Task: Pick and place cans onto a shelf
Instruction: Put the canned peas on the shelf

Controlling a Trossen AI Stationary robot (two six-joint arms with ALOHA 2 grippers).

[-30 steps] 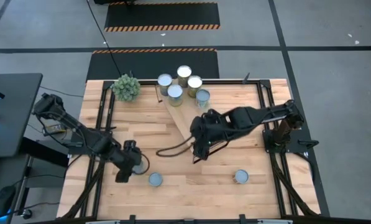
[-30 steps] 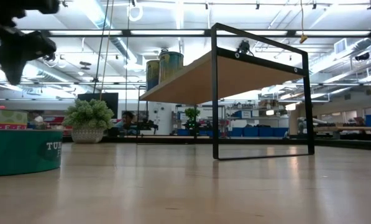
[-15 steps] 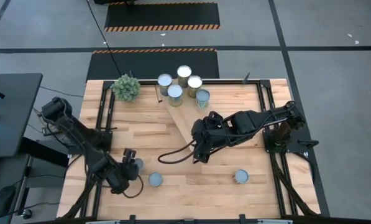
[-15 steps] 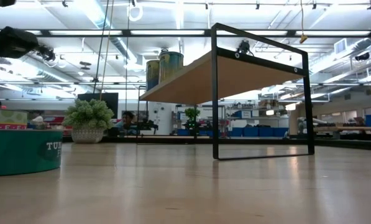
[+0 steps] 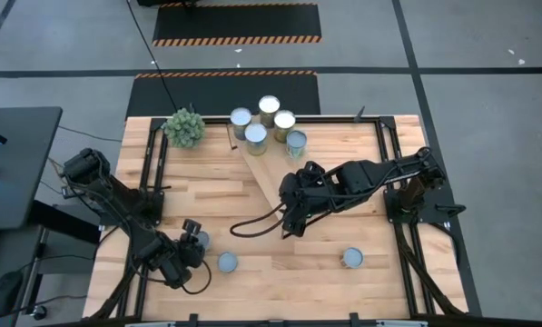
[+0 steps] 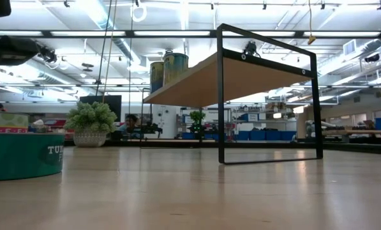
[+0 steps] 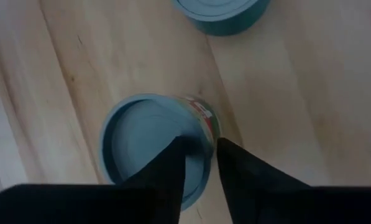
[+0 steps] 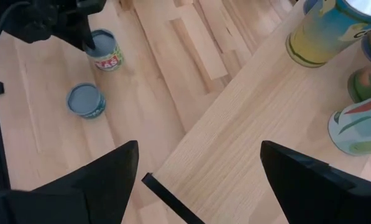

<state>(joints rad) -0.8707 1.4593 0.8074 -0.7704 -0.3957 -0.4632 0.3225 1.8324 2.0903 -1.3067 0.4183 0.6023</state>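
Note:
A short teal can [image 5: 202, 241] with a red label [image 8: 104, 53] stands upright near the table's front left. My left gripper [image 7: 201, 163] points steeply down at it. One finger [image 7: 173, 165] is over the lid and the other [image 7: 238, 171] outside the wall, with a narrow gap between them. A second teal can [image 5: 227, 262] stands just beside it, and a third [image 5: 352, 259] at the front right. Several cans [image 5: 269, 123] stand on the far end of the light-wood shelf [image 5: 272, 177]. My right gripper [image 8: 197, 180] hangs open above the shelf's near end. My left gripper comes at the can from above with the rim's near part [image 7: 211, 134] between its two fingers. I cannot tell whether either finger touches the rim or the wall. The can stands upright on the table.
A green spiky plant ball [image 5: 184, 127] sits at the far left corner. The shelf stands raised on a dark frame [image 6: 221, 96], with open room under it. Dark rails [image 5: 152, 182] run along both table sides. A cable [image 5: 252, 222] loops below the right arm.
My left arm has swung toward the table's near edge and sunk, its wrist rolling, while the gripper has stayed at the red-labelled can. The can has kept its place.

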